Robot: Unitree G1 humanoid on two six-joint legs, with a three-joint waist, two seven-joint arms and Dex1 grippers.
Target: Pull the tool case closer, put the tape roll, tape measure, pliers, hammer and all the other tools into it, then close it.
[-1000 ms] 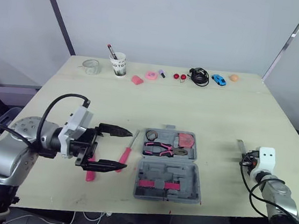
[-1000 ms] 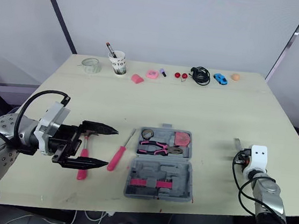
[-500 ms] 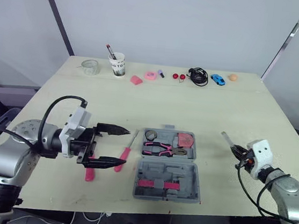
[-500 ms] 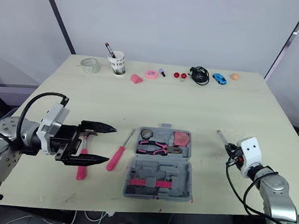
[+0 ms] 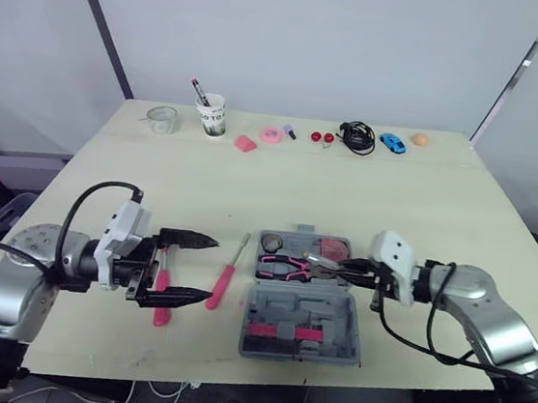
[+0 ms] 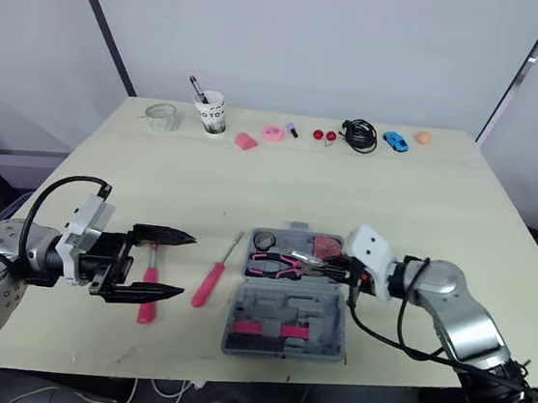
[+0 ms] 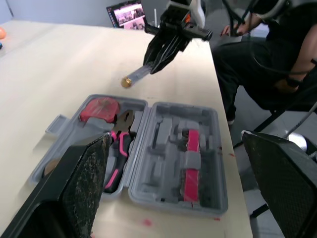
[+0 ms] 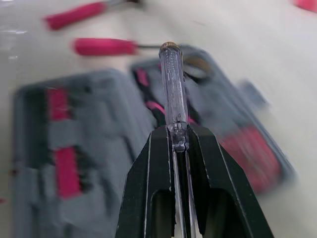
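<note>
Our right gripper (image 8: 173,130), clamped on the clear-handled tester screwdriver (image 8: 170,79), hovers over the open tool case (image 5: 281,312); we should align it with a free slot, then lower gently. Our left gripper (image 5: 209,270) gapes empty by the hammer (image 5: 162,308).

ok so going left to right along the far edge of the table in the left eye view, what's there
clear container → paper cup → pink block → pink roll → black cable → blue toy car → orange ball
</note>
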